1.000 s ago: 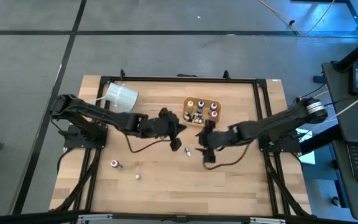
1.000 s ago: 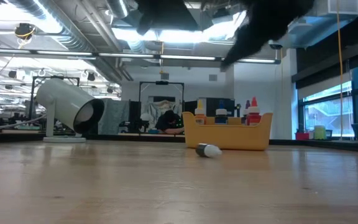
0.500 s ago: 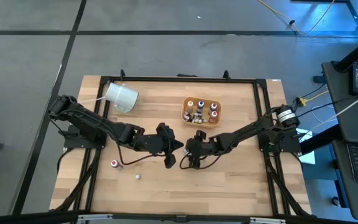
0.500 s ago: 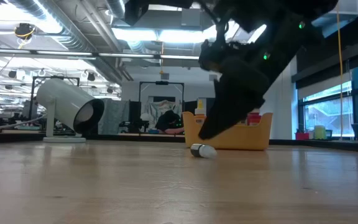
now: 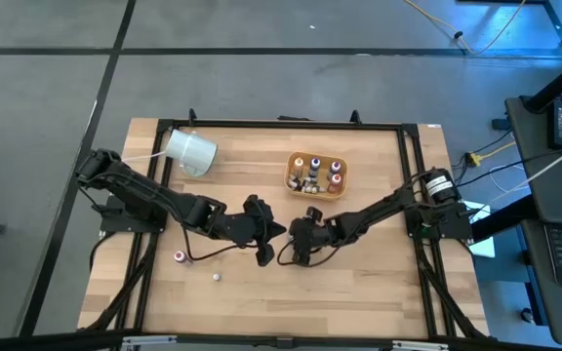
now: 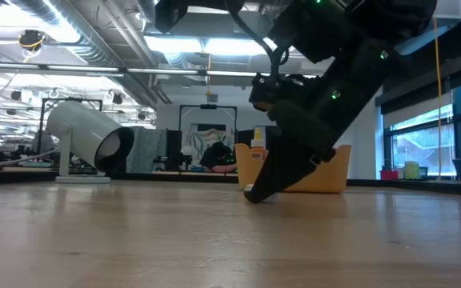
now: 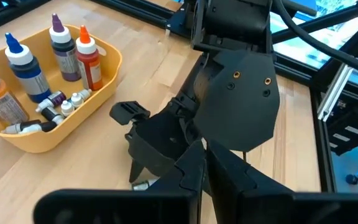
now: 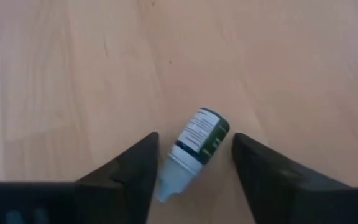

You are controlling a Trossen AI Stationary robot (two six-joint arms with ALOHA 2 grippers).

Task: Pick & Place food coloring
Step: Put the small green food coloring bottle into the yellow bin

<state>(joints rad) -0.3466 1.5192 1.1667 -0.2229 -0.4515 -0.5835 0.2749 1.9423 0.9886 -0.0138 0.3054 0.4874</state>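
Right gripper (image 5: 294,255) is low over mid-table, fingers (image 8: 129,168) spread open on either side of a small vial (image 8: 194,144) lying on its side on the wood — not clamped. Vial has a white body, a dark green band and a label; the print is too small to read. In the low view the gripper (image 6: 254,190) touches down right at the vial, nearly hiding it. Left gripper (image 5: 264,255) sits just beside the right one, both tips close together; its fingers are shut, though the left wrist view is mostly filled by the right arm's dark housing.

Yellow tray (image 5: 290,174) stands behind the grippers near the table's far edge, holding bottles (image 7: 23,65) upright — blue, purple and orange caps — plus a few tiny vials lying in its bottom. Two loose vials remain on the table toward the near left: one with a red cap (image 5: 180,257), one tiny white one (image 5: 217,276), well apart from the grippers.

A white cylinder (image 5: 190,151) is held tilted on a stand at the far left corner. Table (image 5: 359,292) is light wood planks in a black frame. Grey floor around; a desk with a laptop at right. Low view shows an open workshop with ceiling ducts and windows.
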